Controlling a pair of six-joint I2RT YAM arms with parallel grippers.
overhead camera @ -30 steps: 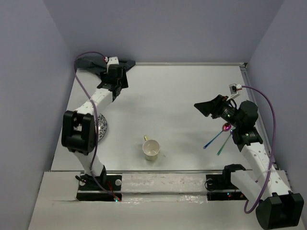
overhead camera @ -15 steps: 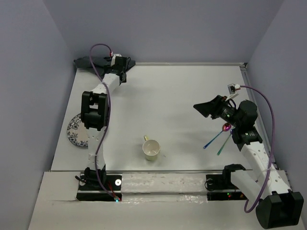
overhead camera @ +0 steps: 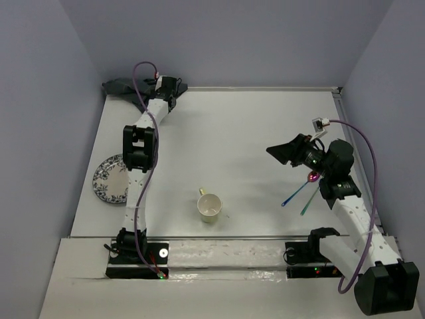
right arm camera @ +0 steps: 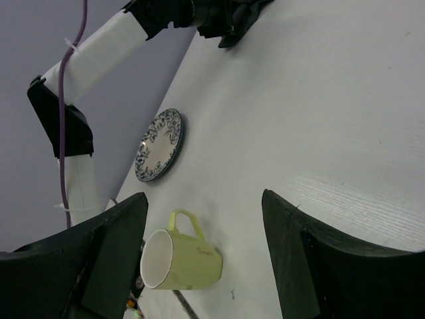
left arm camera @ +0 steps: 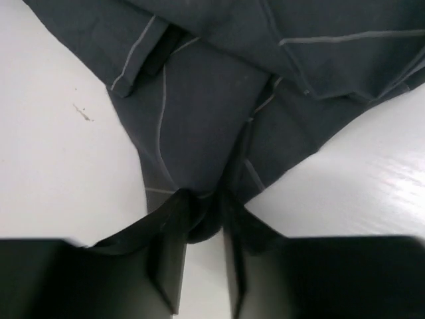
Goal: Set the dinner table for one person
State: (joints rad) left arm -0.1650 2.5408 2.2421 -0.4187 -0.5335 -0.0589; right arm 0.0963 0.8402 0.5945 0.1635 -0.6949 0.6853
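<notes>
Watching the left gripper [left arm camera: 202,207] through its own camera, I am seeing the two fingers standing narrow, with a raised ridge of the dark cloth [left arm camera: 199,119] pinched between them. The right gripper [right arm camera: 199,212] is hanging wide open with nothing in it. The dinner table [overhead camera: 252,133] is lying flat under both arms, filling the floor between the lilac walls, and the cloth is sitting crumpled in its far left corner.

My worry is the pinch. It is taking only a small fold near the cloth's near edge, so I am judging that a quick pull could let the fabric slide out, or bring it along bunched instead of flat. The left arm is also reaching close to full stretch, which is leaving me little room to correct. If I am dragging the cloth toward the middle, its trailing part could sweep the plate [overhead camera: 109,178] near the left edge or nudge the mug [overhead camera: 210,207] nearer the arm bases.

From above, the wrist is hiding the fingers, so only the left wrist camera is telling me that fabric is between them. The overhead camera alone is showing the cutlery [overhead camera: 300,193] lying under the right arm; the right wrist camera is missing it and is looking past its own fingers at the mug's handle, the plate's patterned rim and the outstretched left arm.
</notes>
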